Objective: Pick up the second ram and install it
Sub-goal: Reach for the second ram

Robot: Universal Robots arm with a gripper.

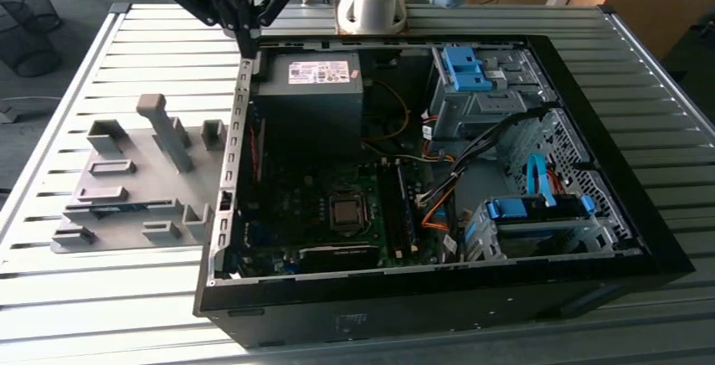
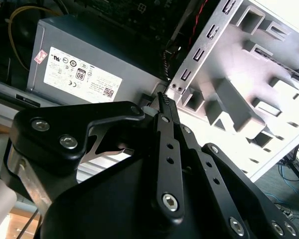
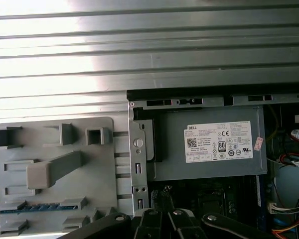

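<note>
A slatted metal worktop (image 1: 134,298) carries a grey plastic fixture (image 1: 143,157) and an open black computer case (image 1: 447,315). The fixture lies on the exterior view's left of the pincer (image 1: 247,40) (image 2: 165,103), and a blunt slanted post (image 1: 167,131) rises from it. The second ram (image 1: 112,207) (image 3: 35,208) rests on its edge in a long slot near the end of the fixture farthest from the pincer. It shows as a thin blue-green strip, well apart from the fingertips and untouched. The black pincer hangs from the robot arm (image 1: 374,1) with its fingers pressed together, clenched on nothing. Its tip points down just above the case's perforated metal wall (image 1: 234,131), at the corner where that wall meets the power supply. Whether the tip touches the wall cannot be told. The grey power supply (image 1: 307,101) (image 2: 89,59) (image 3: 209,149), with a pale label on top, sits just beside the pincer on the exterior view's right. Beyond it, farther from the pincer, lies the dark motherboard (image 1: 301,189) with its square processor socket (image 1: 347,212) and the long memory slots (image 1: 397,206) next to that. Farthest from the pincer, towards the exterior view's right, stand two drive bays with bright blue clips (image 1: 467,68) (image 1: 537,208) and loose orange and black cables (image 1: 441,202) between them.
</note>
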